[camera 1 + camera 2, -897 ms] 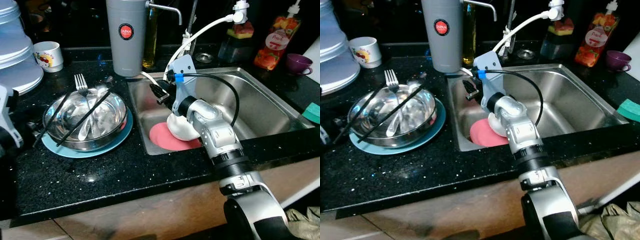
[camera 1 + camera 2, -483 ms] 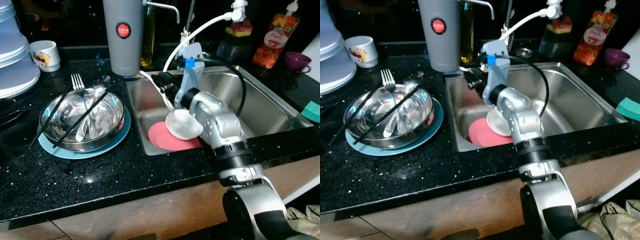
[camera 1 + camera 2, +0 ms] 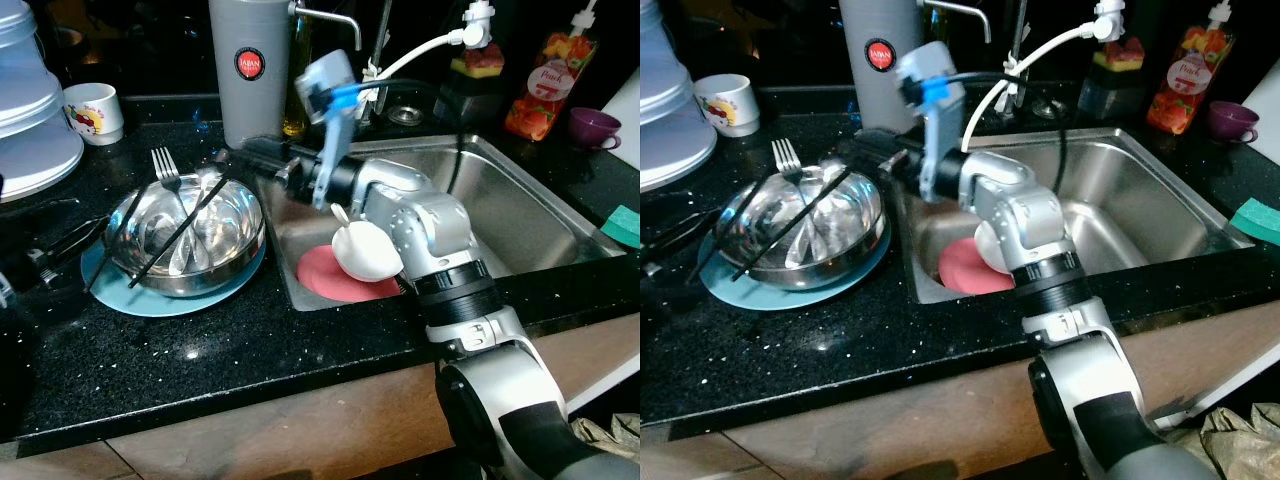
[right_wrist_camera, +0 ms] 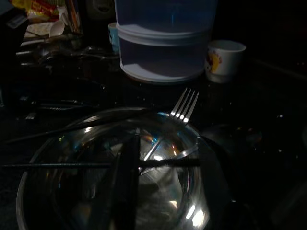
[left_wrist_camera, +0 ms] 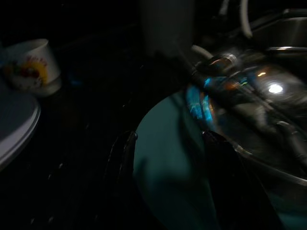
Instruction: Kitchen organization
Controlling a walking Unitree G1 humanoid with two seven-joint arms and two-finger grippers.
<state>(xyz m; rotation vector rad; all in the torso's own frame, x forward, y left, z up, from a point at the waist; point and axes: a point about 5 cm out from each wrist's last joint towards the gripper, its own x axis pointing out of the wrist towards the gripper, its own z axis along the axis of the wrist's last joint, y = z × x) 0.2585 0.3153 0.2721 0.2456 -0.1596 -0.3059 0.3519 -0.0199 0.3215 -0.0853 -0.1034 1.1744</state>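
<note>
So the right gripper [image 3: 245, 158], mid-frame, has its black fingers parted above the rim of the steel bowl [image 3: 190, 240], which sits tilted on a blue plate [image 3: 150, 297] left of the sink [image 3: 520, 215]. Left gripper [image 5: 168, 158] gapes beside that plate.

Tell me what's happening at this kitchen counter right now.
A humanoid robot is sorting dishes beside the stainless steel sink. Its right tool reaches across from the sink side to the shiny steel bowl, which sits on a light blue plate and holds a silver fork and black chopsticks. The left tool sits low at the plate's other edge, fingers apart. A round pink plate and a white ladle wait in the sink.
</note>
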